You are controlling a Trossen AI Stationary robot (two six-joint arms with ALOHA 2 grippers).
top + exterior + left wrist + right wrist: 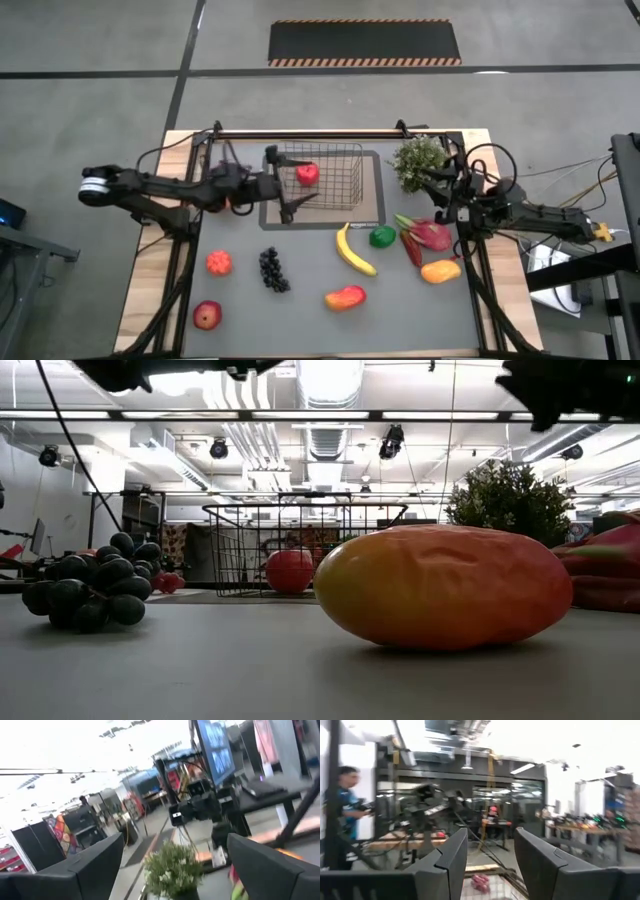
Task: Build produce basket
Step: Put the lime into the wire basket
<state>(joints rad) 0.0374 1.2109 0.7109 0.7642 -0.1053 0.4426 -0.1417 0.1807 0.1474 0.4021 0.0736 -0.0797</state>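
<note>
My right tool (447, 197) is open and empty at the right of the frame. The dragon fruit (428, 236) lies just below it, nearest this arm.

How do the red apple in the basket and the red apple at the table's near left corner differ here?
The apple in the basket sits on the floor of the wire basket, at the table's far side; the loose apple lies bare on the grey mat. The basketed one reads solid red; the loose one shows a paler, yellowish patch. Both are small, round and untouched by either gripper.
</note>
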